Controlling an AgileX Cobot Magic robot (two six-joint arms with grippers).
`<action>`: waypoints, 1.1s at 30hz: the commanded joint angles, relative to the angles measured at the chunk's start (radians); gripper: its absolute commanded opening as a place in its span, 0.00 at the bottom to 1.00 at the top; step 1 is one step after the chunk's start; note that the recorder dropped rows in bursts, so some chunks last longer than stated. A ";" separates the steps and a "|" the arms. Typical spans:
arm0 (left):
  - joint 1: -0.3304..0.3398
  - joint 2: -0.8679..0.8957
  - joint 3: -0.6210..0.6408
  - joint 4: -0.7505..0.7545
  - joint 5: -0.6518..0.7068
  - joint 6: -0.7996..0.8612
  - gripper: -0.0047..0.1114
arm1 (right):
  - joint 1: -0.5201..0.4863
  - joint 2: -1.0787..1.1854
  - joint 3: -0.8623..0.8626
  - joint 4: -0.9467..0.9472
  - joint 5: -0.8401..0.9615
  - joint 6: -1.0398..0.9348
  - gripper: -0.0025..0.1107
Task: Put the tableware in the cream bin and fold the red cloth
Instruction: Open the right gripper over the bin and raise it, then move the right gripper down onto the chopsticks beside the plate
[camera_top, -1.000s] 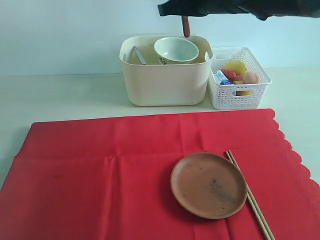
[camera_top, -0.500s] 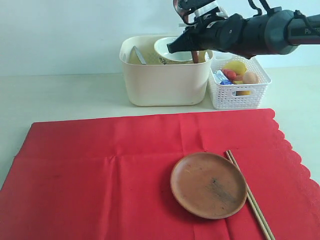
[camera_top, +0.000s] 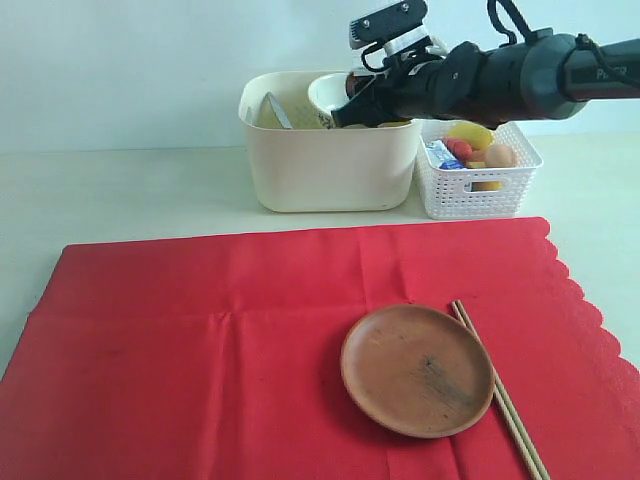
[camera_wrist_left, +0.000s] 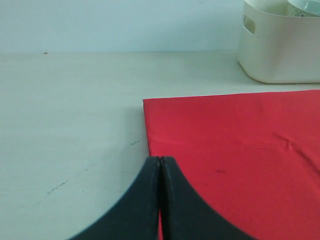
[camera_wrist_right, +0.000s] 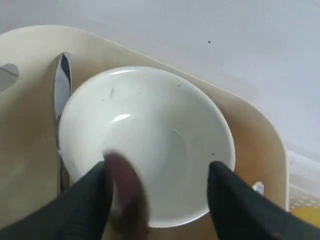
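The cream bin (camera_top: 330, 170) holds the pale bowl (camera_wrist_right: 165, 135) and a metal knife (camera_wrist_right: 62, 85) along its wall. My right gripper (camera_wrist_right: 160, 172) hangs over the bowl with its jaws wide apart. The dark brown spoon (camera_wrist_right: 127, 190) shows as a blur beside one finger, over the bowl's rim. The round brown plate (camera_top: 416, 370) and wooden chopsticks (camera_top: 500, 395) lie on the red cloth (camera_top: 200, 330), which is spread flat. My left gripper (camera_wrist_left: 160, 160) is shut and empty above the cloth's edge, near a corner.
A white lattice basket (camera_top: 470, 190) with a lemon, an egg and other food stands to the right of the bin. Bare pale table (camera_wrist_left: 70, 125) lies to the cloth's left and behind it. A wall rises right behind the bin.
My right arm has come down over the bin and its jaws have opened. The spoon, gripped upright before, now blurs loose beside one finger.
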 joint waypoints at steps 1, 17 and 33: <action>-0.007 -0.006 0.002 -0.004 -0.010 -0.002 0.04 | -0.003 -0.063 -0.007 0.008 0.068 -0.003 0.58; -0.007 -0.006 0.002 -0.004 -0.010 -0.002 0.04 | -0.085 -0.363 -0.003 -0.266 0.781 0.292 0.52; -0.007 -0.006 0.002 -0.004 -0.010 -0.002 0.04 | -0.085 -0.517 0.474 -0.257 0.809 0.319 0.52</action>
